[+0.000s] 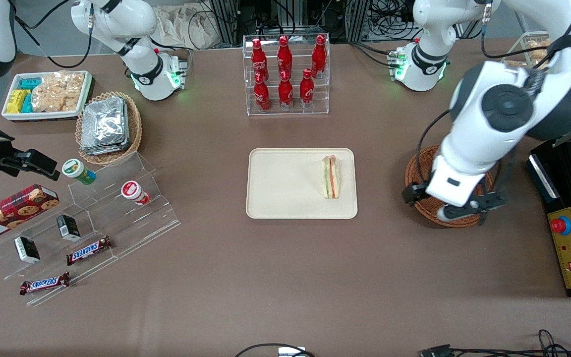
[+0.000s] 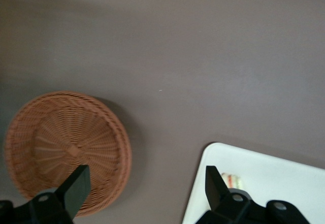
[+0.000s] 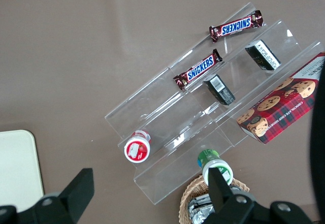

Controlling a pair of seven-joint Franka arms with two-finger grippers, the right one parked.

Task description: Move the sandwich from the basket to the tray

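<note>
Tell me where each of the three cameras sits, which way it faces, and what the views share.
Front view: high, facing the robots across the table; shows both arms, the sandwich on the tray, and the gripper over the basket.
Left wrist view: on the working arm, looking down; its open gripper frames the empty basket and a tray corner with the sandwich.
Right wrist view: on the parked arm, looking down at a clear rack of snacks.
Shared: front and left wrist both show basket, tray, sandwich.

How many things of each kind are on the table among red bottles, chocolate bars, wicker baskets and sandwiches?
Red bottles: 6
Chocolate bars: 2
Wicker baskets: 2
Sandwiches: 1, on the tray
Total: 11
The open tool hangs over the empty brown basket's edge.
</note>
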